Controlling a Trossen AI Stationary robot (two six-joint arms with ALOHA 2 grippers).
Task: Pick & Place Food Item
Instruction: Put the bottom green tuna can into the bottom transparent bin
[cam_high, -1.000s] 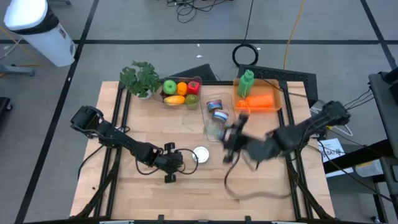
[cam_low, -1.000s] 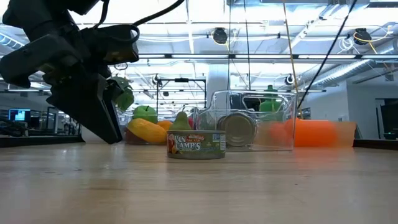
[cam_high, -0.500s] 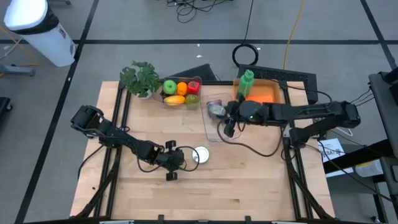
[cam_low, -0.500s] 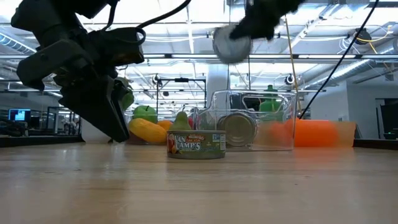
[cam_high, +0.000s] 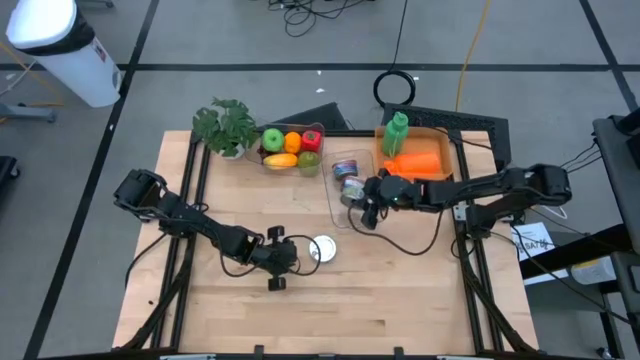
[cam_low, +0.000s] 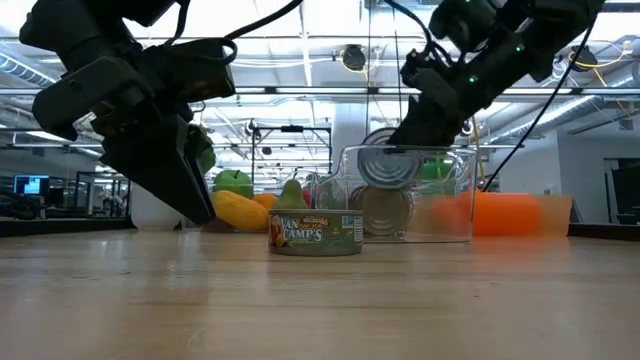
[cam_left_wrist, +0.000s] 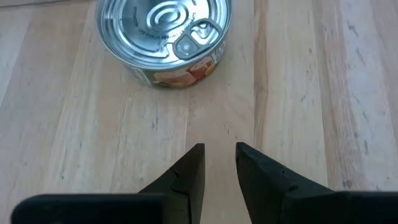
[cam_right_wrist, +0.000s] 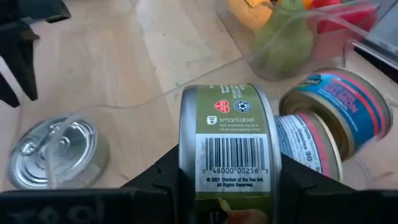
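Placing looks like the step in hand: the right gripper (cam_right_wrist: 225, 186) pinches a green-labelled can (cam_right_wrist: 226, 140) on its side between its 2 fingers and holds it over the near end of the clear bin (cam_high: 347, 180) at the back of the table (cam_high: 420, 300); in the low view that can hangs level with the bin's rim, above the cans already inside. By my judgement the next move calls for lowering it into the free near end without knocking the bin wall or the cans under it, then spreading the fingers and lifting clear. The left gripper (cam_left_wrist: 219, 168) waits low over the table just beside the bean can (cam_high: 322, 249), its 2 fingers nearly pressed together with a narrow gap and holding nothing; the can stands upright on the wood ahead of the fingertips, apart from them. Counted: 1 can in the grip, 1 can loose on the table, and at least 2 cans lying in the bin, a blue-labelled can (cam_right_wrist: 345, 106) and a red-striped one (cam_right_wrist: 308, 149). I also count 1 fruit tray (cam_high: 290, 150), 1 plant (cam_high: 226, 125), 1 orange tray (cam_high: 420, 160) and 1 green bottle (cam_high: 397, 132).
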